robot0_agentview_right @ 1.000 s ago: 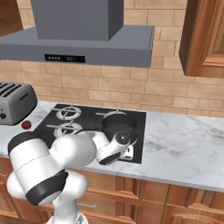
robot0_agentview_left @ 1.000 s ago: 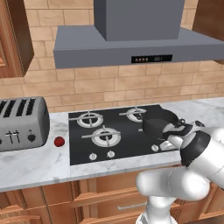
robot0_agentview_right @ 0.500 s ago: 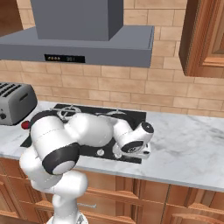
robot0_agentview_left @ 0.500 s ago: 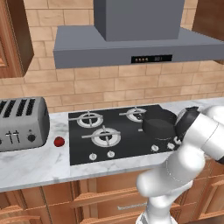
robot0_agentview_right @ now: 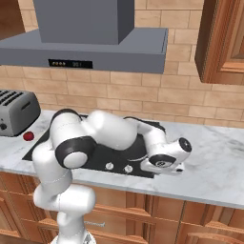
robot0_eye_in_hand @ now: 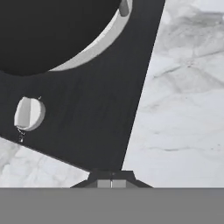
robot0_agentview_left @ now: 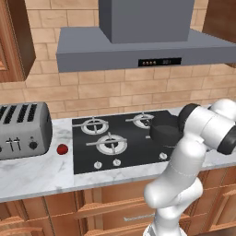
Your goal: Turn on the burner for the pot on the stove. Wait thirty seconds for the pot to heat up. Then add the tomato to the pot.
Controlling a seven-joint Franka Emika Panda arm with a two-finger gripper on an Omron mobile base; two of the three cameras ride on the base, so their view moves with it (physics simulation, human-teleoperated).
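The dark pot (robot0_agentview_left: 166, 133) sits on the front right burner of the black stove (robot0_agentview_left: 120, 159). In the hand view the pot (robot0_eye_in_hand: 52, 30) rests on its silver burner ring at the top left, above a silver knob (robot0_eye_in_hand: 28, 113) on the stove's glossy top (robot0_eye_in_hand: 100, 118). My gripper (robot0_eye_in_hand: 111, 183) is shut with nothing in it, hovering over the stove's front right corner beside the marble. From the right base the gripper (robot0_agentview_right: 173, 167) hangs just right of the front knobs (robot0_agentview_right: 127, 168). The red tomato (robot0_agentview_left: 62, 149) lies on the counter left of the stove.
A silver toaster (robot0_agentview_left: 23, 129) stands at the far left, close to the tomato (robot0_agentview_right: 28, 136). A grey hood (robot0_agentview_left: 138, 46) hangs over the stove. Marble counter (robot0_eye_in_hand: 183, 100) stretches to the right of the cooktop. Wooden cabinets flank the hood.
My arm has swung to the right, carrying the shut hand from the front right knob to the stove's front right corner. Pot and tomato have stayed put.
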